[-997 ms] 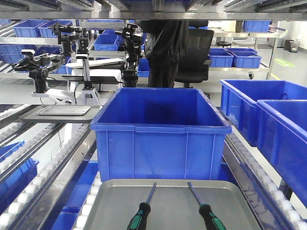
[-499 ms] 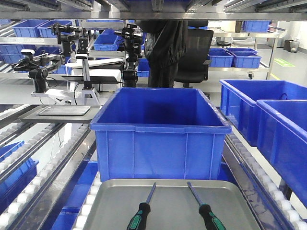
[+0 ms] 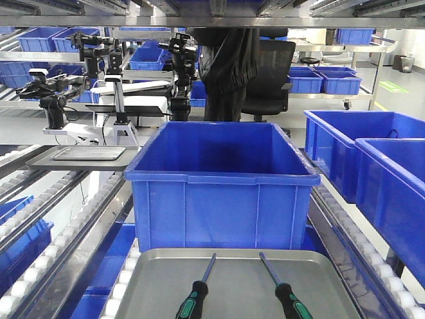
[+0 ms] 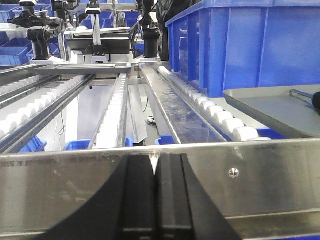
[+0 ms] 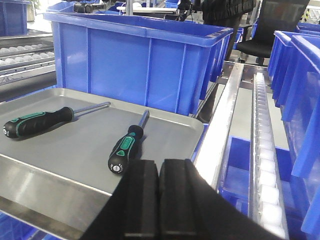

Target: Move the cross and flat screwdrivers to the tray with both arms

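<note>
Dull-grey metal, the tray (image 3: 239, 282) lies across the roller conveyor at the near end of the front view, its far rim just in front of a deep blue bin (image 3: 222, 186). Two screwdrivers with black-and-green handles already rest on its floor, side by side but apart, shafts pointing toward the bin: the left screwdriver (image 3: 196, 292) leans slightly rightward and the right screwdriver (image 3: 284, 292) leans slightly leftward, so their tips angle toward each other. The tips are too small to tell which is cross and which is flat. In the right wrist view the same tray (image 5: 60, 150) fills the lower left, with one screwdriver (image 5: 125, 147) near the right gripper (image 5: 159, 200) and the other screwdriver (image 5: 37, 121) further left; the black jaws are pressed together with only a hairline seam between them, holding nothing, and they sit low beside the tray's near corner. In the left wrist view the left gripper (image 4: 154, 195) shows its jaws likewise closed on nothing, in front of a steel crossbar (image 4: 240, 175) of the conveyor, with the tray (image 4: 272, 107) off to the right on white rollers (image 4: 220, 117). More blue bins (image 3: 365, 166) stand on the right.
</note>
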Controlling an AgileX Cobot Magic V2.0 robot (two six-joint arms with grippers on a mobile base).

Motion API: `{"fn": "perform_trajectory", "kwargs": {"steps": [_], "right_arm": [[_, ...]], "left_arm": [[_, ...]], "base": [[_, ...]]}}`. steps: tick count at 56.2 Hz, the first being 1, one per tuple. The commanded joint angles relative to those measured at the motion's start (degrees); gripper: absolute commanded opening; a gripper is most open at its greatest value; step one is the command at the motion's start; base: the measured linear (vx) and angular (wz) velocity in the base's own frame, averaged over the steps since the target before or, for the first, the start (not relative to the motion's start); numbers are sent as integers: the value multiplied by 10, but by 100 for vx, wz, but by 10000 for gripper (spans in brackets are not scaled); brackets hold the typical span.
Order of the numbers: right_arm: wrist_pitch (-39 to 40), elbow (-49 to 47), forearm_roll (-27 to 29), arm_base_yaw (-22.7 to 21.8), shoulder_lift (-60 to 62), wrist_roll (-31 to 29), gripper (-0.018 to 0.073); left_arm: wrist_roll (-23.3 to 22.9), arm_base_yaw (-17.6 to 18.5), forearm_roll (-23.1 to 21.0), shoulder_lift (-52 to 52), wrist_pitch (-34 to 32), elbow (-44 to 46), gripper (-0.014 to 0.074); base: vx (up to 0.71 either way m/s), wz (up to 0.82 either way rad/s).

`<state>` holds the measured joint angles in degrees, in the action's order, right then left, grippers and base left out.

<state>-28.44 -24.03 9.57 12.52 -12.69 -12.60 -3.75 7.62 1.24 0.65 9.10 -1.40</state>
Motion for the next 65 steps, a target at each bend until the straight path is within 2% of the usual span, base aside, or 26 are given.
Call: {"fn": "perform_trajectory", "kwargs": {"steps": [1,9,14,19,21,27,65], "right_arm": [[62,-4,-23,-1,-6,-1,-8],[184,128,-72,-12,38,74,-8],[242,214,-96,-57,89,126,-8],[253,263,-96,-117,141,155,-8],[232,263,-96,-133,137,163,-8],[216,262,-105,-162,132,168,-8],[206,262,-105,-160,136,168,-8]], "left_arm": [[-5,-1,-1,8,-46,13,-3],[-5,-1,-1,8,-46,13,-3],[-5,-1,-1,8,-46,13,-3],[-5,-1,-1,8,-46,13,-3],[-5,-1,-1,8,-46,13,-3],[-5,-1,-1,7,-46,13,-3],[-5,-1,-1,7,-46,13,-3]], "base": [[0,0],[0,0],[0,0],[0,0],[0,0],[0,0],[0,0]]}}
